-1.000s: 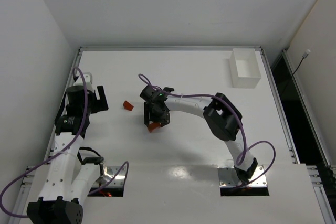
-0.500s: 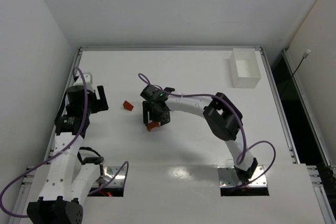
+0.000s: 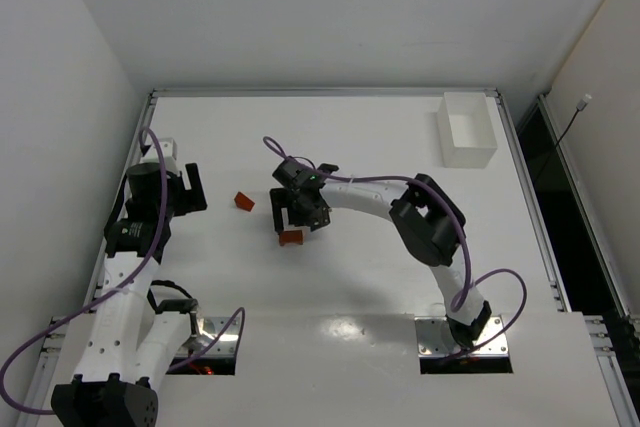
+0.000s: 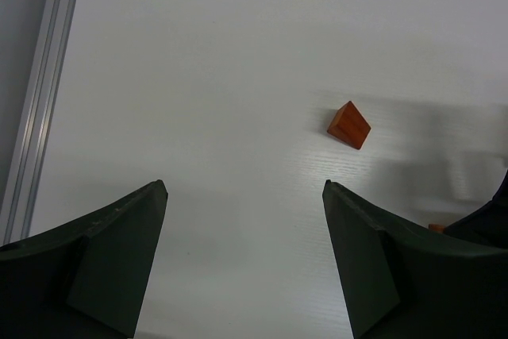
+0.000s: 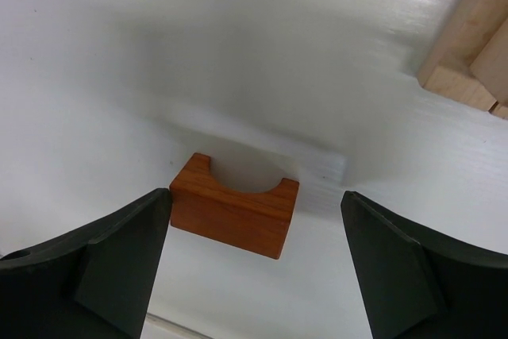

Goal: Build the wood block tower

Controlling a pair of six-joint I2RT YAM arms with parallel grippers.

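Observation:
A reddish-orange arch block [image 5: 234,213] lies on the white table between the spread fingers of my right gripper [image 5: 255,194], its notch facing away; the left finger [image 5: 119,260] is at its left end. It also shows in the top view [image 3: 291,237], just in front of the right gripper [image 3: 297,215]. Pale tan blocks [image 5: 475,41] lie at the upper right of the right wrist view. A reddish-orange wedge [image 3: 244,201] lies apart to the left, also seen in the left wrist view [image 4: 348,125]. My left gripper [image 4: 244,184] is open and empty, over bare table [image 3: 190,189]. No stack shows.
A white rectangular box [image 3: 466,130] stands at the far right of the table. A metal rail [image 4: 36,117] runs along the table's left edge beside the left gripper. The right arm's forearm [image 3: 430,222] reaches over the table's middle.
The right gripper has shifted slightly away from the bases and turned a little. The arch block below it now lies squarer than before. The left arm has not moved.

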